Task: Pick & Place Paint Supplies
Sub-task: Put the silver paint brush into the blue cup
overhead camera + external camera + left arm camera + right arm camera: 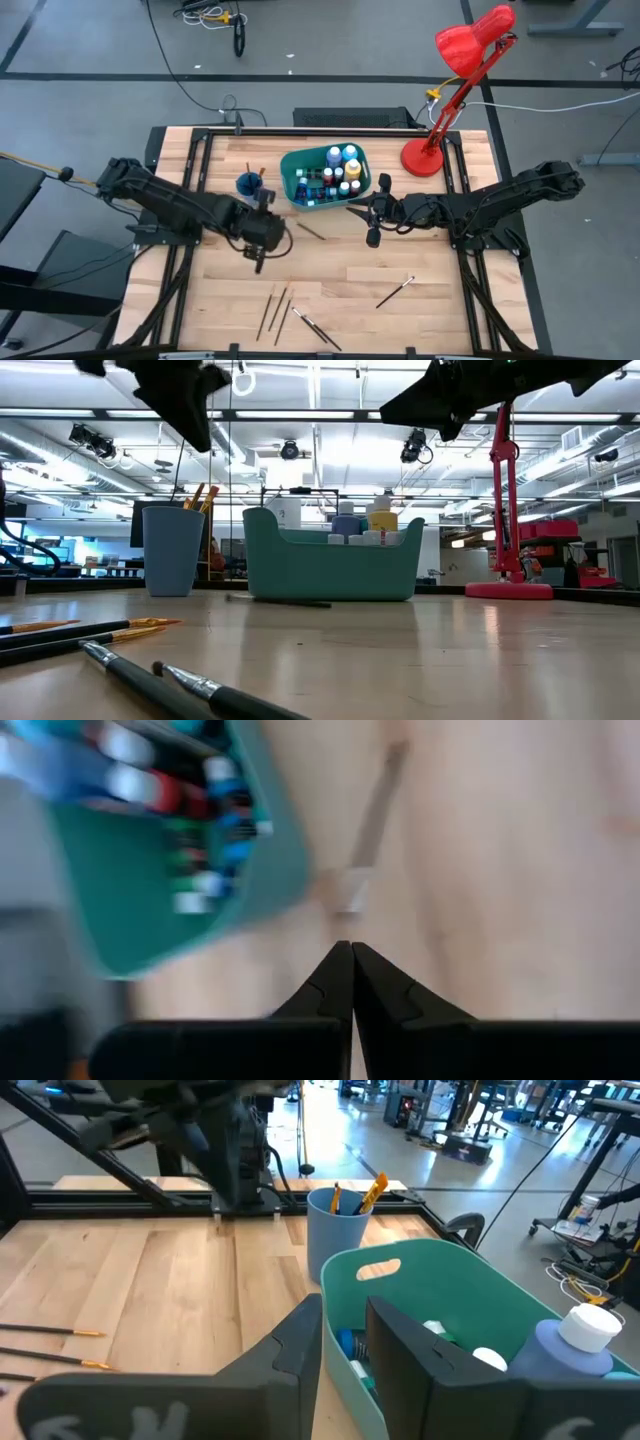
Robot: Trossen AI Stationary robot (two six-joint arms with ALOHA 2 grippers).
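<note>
Nearest the desk's [330, 275] front edge we see 5 brushes [278, 312] lying loose, with 1 more [396, 291] toward the right edge; we judge these await collection. Mid-desk, the left gripper [258, 258] hangs clenched and empty above the wood, just beside a brush [311, 231] near the teal bin [300, 190]. The right gripper [374, 214] hovers at the bin's right wall, fingers [300, 1345] parted, grasping nothing. Farther back, paint bottles [340, 170] fill the bin; the blue cup [249, 185] holds brushes. A red lamp [455, 90] stands at the far right corner.
</note>
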